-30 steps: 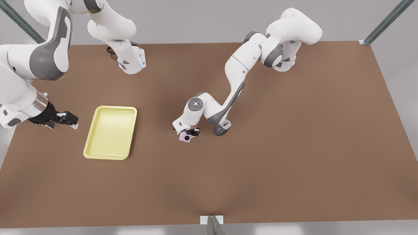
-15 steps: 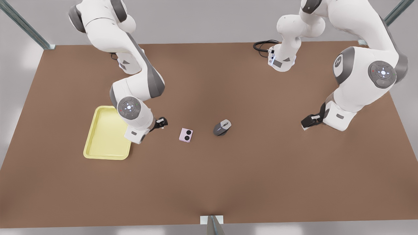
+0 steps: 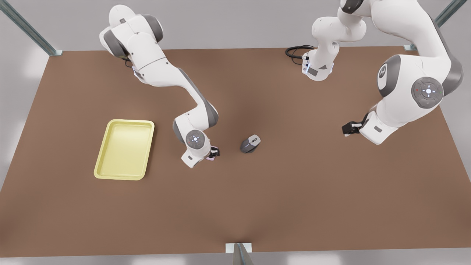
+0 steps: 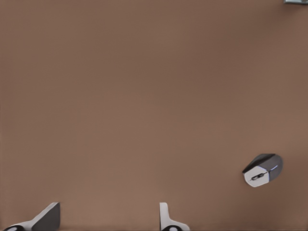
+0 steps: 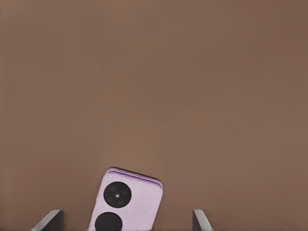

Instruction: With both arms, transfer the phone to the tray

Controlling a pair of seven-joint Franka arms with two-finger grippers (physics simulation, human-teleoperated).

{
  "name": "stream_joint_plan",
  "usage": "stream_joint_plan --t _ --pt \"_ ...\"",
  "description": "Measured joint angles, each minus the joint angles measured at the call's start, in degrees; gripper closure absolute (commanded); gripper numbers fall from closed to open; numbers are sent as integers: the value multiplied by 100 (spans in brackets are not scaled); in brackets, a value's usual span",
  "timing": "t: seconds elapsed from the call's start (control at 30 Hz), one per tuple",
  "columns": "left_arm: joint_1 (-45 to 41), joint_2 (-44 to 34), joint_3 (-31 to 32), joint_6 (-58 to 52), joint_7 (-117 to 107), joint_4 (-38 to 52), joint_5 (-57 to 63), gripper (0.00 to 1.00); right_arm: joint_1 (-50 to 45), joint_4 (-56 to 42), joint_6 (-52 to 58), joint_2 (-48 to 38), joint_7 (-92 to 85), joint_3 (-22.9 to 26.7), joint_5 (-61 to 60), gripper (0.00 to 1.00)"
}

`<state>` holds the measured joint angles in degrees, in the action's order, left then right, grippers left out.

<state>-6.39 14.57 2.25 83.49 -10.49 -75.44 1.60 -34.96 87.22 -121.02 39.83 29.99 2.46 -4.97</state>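
The phone (image 5: 127,199), a pink-lilac slab with two black lenses, lies flat on the brown table. My right gripper (image 5: 125,222) is open just above it, one finger on each side and neither touching. In the front view this gripper (image 3: 213,152) is at the table's middle, on the arm reaching in from the front view's left. The pale yellow tray (image 3: 124,149) lies empty further to the front view's left. My left gripper (image 3: 349,128) waits open above the table at the front view's right, and it (image 4: 106,224) holds nothing.
A grey computer mouse (image 3: 250,143) lies just to the front view's right of the phone, and this mouse (image 4: 262,169) lies far off in the left wrist view. A black cable (image 3: 296,51) coils at the far edge. Metal frame posts stand at the table's corners.
My left gripper let go of the phone on the table and drew back to the front view's right. My right gripper swung from beside the tray to over the phone.
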Motion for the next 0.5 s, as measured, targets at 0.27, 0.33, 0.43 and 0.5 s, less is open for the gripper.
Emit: stream_joint_plan --t 0.27,0.33,0.43,0.5 --pt "-4 39 -23 -27 336 245 -26 0 -28 154 -477 235 834 8 -37 0" --pt "-3 41 -23 -26 398 246 -25 0 -28 164 -564 273 1009 8 -39 0" --pt "-2 37 -21 -25 485 269 -19 0 -35 248 -656 308 1227 8 -3 0" --pt "-11 59 -17 -21 532 302 -13 0 -44 334 -698 306 1317 8 25 0"
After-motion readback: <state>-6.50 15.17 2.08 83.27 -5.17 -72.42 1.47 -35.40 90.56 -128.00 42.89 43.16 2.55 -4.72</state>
